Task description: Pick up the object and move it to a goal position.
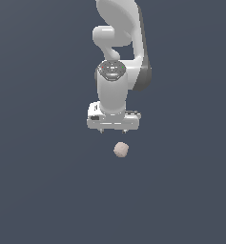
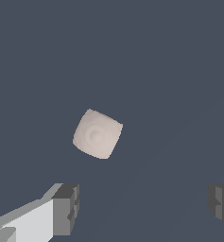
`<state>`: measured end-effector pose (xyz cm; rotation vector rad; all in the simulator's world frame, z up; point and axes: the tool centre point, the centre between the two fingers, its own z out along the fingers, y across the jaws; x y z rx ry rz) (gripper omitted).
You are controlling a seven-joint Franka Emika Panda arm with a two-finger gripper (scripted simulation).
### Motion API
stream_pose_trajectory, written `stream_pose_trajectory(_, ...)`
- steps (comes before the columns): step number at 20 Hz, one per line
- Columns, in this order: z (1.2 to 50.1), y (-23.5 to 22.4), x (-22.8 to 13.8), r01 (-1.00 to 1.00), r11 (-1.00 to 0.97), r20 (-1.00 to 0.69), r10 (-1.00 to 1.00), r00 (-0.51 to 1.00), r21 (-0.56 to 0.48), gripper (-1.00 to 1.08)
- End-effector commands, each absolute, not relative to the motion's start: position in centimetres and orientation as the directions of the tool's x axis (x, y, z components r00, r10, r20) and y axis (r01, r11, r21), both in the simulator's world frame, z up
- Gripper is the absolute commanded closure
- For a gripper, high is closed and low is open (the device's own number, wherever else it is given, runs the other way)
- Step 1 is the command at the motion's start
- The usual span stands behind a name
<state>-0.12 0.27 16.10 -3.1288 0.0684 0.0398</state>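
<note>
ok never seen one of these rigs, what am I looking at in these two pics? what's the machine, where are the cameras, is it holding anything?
These are simulator renders, not photos. The machine is a white, jointed robot arm reaching down over a plain dark grey-blue surface. At its end is the claw, which works like two fingers.

The exterior view comes from a camera off the arm that takes in the whole scene. The wrist view comes from a camera on the arm's wrist, looking down past the two grey fingertips.

The only thing on the surface is a small pale pinkish-beige rounded lump, matte and narrower than the claw's gap.

Nothing is held: the claw is open, and the lump lies apart from it, untouched.
</note>
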Motion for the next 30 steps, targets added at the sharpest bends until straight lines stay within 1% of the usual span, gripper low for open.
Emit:
stream_pose_trajectory(1,15.5,0.6,0.1,-0.081,-0.997,-0.024,-0.081,0.996,-0.010,-0.92)
stream_pose_trajectory(17,10.4,3.6,2.0,-0.391,-0.920,-0.006,-0.391,0.920,-0.001,-0.92)
stream_pose_trajectory(24,9.2,4.3,2.3,-0.455,-0.891,-0.001,-0.455,0.891,0.000,-0.92)
stream_pose_trajectory(30,9.0,4.4,2.3,-0.464,-0.886,-0.001,-0.464,0.886,0.000,-0.92)
